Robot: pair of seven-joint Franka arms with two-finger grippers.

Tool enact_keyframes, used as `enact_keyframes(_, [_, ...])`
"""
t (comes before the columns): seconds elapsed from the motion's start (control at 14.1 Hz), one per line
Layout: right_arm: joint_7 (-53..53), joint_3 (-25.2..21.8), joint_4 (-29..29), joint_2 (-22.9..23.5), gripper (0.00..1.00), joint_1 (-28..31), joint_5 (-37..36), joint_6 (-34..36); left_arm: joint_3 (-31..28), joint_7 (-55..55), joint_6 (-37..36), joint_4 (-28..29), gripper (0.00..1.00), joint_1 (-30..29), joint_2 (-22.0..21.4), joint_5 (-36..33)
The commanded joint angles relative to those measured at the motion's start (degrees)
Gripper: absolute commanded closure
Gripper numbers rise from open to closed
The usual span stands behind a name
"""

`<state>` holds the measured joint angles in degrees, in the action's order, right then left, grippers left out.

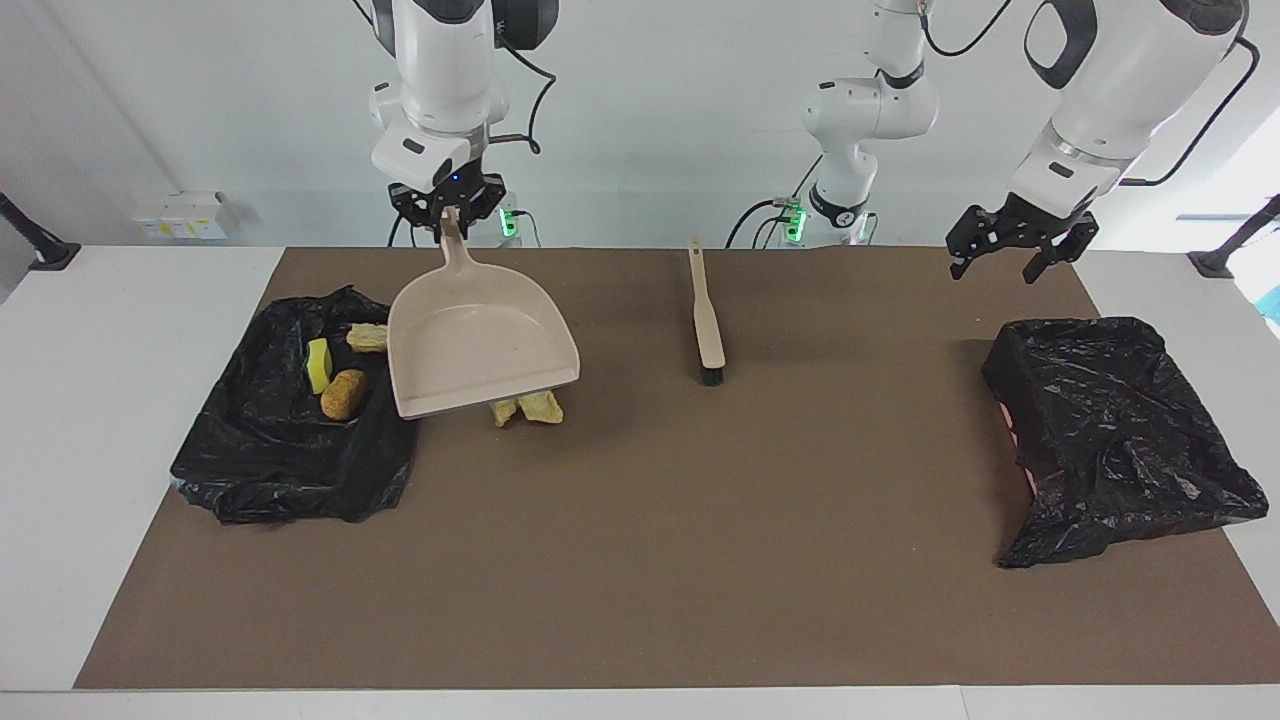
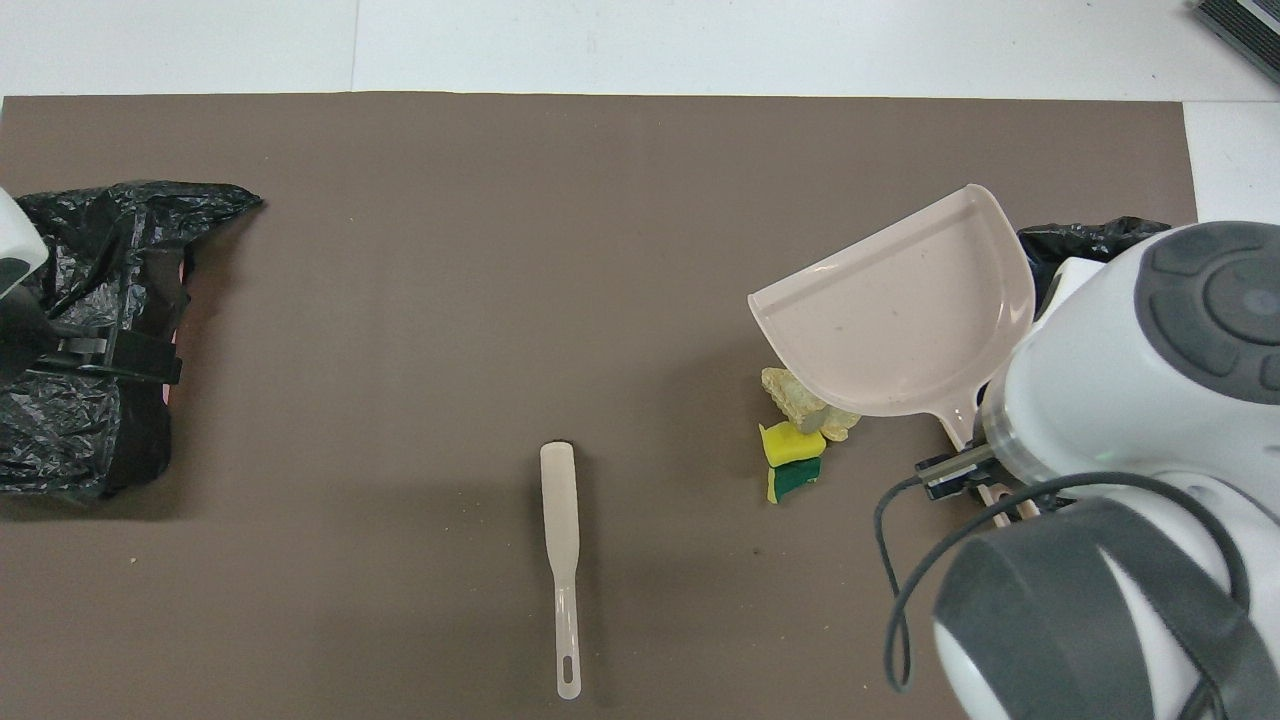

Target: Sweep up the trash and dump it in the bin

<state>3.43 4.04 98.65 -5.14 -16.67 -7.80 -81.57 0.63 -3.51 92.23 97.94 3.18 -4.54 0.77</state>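
Brown mat over a white tabletop (image 1: 60,450). Right claw (image 1: 452,208) clenched on the handle of a beige dustpan (image 1: 480,345), lifted and tilted, empty, over the rim of a black-lined bin (image 1: 250,470) at the right arm's end. Three scraps in that bin (image 1: 340,375). More trash on the mat just beside the bin, under the pan's lip (image 2: 800,430): pale foam, yellow and green sponge. Brush (image 1: 706,318) flat mid-mat, untouched. Left claw (image 1: 1010,255) spread wide, idle over a second black bag (image 1: 1110,430). Judged partly done: leftover scraps not yet swept and dumped.
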Motion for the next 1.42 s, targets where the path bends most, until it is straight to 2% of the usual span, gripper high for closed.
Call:
enact_keyframes(0.0, [9.7,0.4,-1.3,3.7,1.0,-2.6,4.2,-3.8,-0.5,0.3,-0.1,1.1,0.0,0.4,-1.2,-0.4])
enact_keyframes(0.14, [13.5,0.4,-2.8,7.9,1.0,-4.8,5.2,-6.7,-0.5,0.3,-0.2,1.1,0.0,0.4,-1.2,-0.3])
enact_keyframes(0.5, [23.6,0.6,-20.1,25.3,1.0,-9.6,6.0,-12.0,-0.5,0.3,-0.2,1.1,0.0,0.4,-1.2,-0.3])
enact_keyframes(0.92, [37.4,1.0,-32.1,42.6,1.0,-14.7,7.3,-25.5,-0.5,0.3,-0.2,1.1,0.0,0.4,-1.2,-0.3])
enact_keyframes(1.35, [37.8,1.8,-31.8,47.5,1.0,-13.8,11.9,-32.4,-0.5,0.3,-0.2,1.1,0.0,0.4,-1.2,-0.3])
